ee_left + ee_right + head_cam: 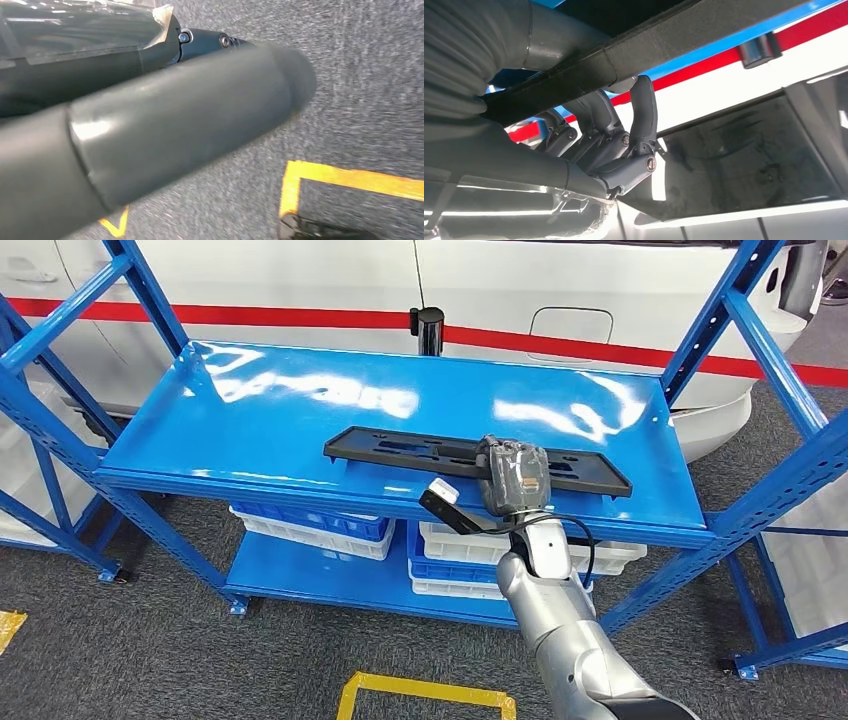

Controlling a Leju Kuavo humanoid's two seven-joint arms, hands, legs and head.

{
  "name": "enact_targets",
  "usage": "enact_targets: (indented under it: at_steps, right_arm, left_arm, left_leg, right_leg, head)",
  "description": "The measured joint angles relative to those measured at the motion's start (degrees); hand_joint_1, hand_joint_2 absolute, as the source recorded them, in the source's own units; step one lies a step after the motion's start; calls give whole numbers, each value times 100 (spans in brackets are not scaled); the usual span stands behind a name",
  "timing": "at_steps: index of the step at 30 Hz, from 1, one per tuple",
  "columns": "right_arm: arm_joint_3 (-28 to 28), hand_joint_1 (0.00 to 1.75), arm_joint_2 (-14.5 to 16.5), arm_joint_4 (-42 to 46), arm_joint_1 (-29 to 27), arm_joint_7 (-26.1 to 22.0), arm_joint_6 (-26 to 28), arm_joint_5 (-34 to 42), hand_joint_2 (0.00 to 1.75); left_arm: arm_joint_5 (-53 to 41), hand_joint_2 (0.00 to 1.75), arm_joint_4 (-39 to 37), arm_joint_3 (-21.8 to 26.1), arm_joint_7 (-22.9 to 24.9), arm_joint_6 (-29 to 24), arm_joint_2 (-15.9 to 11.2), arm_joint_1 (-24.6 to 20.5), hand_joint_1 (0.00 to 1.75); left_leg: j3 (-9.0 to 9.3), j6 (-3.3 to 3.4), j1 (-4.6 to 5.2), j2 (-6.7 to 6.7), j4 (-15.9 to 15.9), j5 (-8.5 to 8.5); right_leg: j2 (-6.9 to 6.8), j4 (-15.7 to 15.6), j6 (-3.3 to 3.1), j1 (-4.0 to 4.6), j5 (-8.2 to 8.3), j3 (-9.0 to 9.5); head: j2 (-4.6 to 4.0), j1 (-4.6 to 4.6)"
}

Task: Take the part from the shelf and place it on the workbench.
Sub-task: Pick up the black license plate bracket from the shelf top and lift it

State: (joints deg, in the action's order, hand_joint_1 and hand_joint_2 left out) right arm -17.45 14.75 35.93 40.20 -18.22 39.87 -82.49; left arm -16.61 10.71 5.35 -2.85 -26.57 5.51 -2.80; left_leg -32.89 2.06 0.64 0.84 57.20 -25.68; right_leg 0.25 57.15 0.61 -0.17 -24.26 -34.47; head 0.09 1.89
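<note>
The part (400,448) is a long flat black plastic strip lying across the front half of the blue shelf's top board (250,410). My right hand (514,476) lies over the strip right of its middle. In the right wrist view the dark fingers (644,110) curl around the part (644,42) and the thumb lies on its other side, so the hand grips it. The part looks level on the board. My left hand (150,125) hangs above grey carpet with its thick thumb across the picture; how its fingers lie is unclear.
Blue uprights (745,330) frame the shelf on both sides. A white car stands close behind a red barrier belt, and a black cylinder (428,330) rises at the board's back edge. Blue and white crates (310,525) fill the lower shelf. Yellow tape (420,695) marks the carpet.
</note>
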Motion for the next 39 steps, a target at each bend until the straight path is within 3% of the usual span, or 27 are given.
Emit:
enact_targets:
  at_steps: [13,17,22,28,33,39]
  right_arm:
    - [-423,173,-4,6,-5,-1134,-1,714,175]
    - [-508,175,-32,-82,46,-1617,-1,1056,175]
    - [-475,175,-32,-320,239,-1641,-1,1045,175]
    - [-373,175,22,-608,421,-1690,-3,1218,175]
    - [-307,175,47,-817,593,-2125,-235,2312,175]
    - [296,175,-3,-803,676,-2192,-620,3477,175]
  left_arm:
    - [647,175,33,603,-1128,486,86,11,0]
    - [806,0,50,820,-1716,784,121,15,0]
    - [880,0,50,1054,-1981,904,139,16,0]
    - [770,0,50,1149,-1919,633,139,15,0]
    - [697,0,50,1181,-1841,380,145,15,0]
    - [642,0,50,1241,-1765,290,151,15,0]
  left_leg:
    - [4,0,0,-1,0,-1]
    - [5,0,0,-1,0,-1]
    - [6,0,0,-2,0,-1]
    - [8,0,-1,-2,0,-1]
    - [9,0,-1,-2,-1,-1]
    - [15,0,0,-5,-1,-1]
  right_leg:
    - [1,0,0,0,0,4]
    - [1,0,0,0,0,6]
    - [2,0,0,0,0,8]
    - [2,0,0,1,0,8]
    - [3,1,0,1,0,9]
    - [4,0,0,0,0,14]
  head:
    - [0,1]
    - [0,0]
    - [0,0]
    - [0,0]
    - [0,0]
    - [0,0]
